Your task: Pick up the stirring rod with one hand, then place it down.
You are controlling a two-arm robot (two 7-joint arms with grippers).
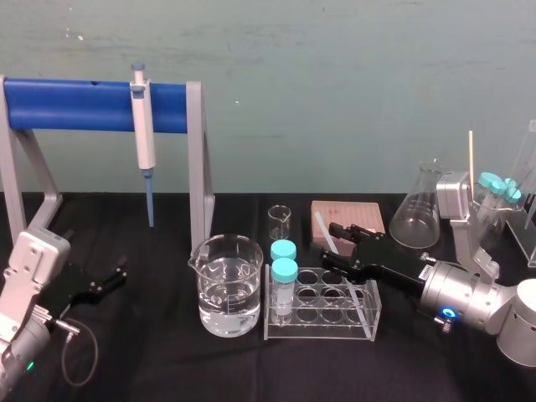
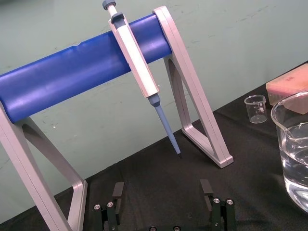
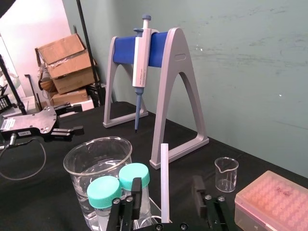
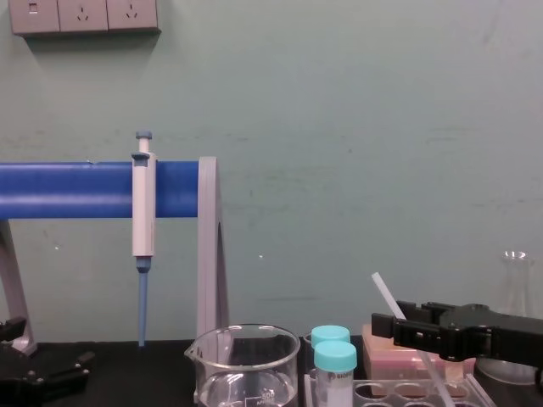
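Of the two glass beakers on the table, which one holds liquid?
The large beaker beside the tube rack holds clear liquid; the small beaker behind it is empty.

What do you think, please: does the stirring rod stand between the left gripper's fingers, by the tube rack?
Not the left: the stirring rod stands between the fingers of the right gripper, by the tube rack, as the right wrist view shows. The left gripper sits apart.
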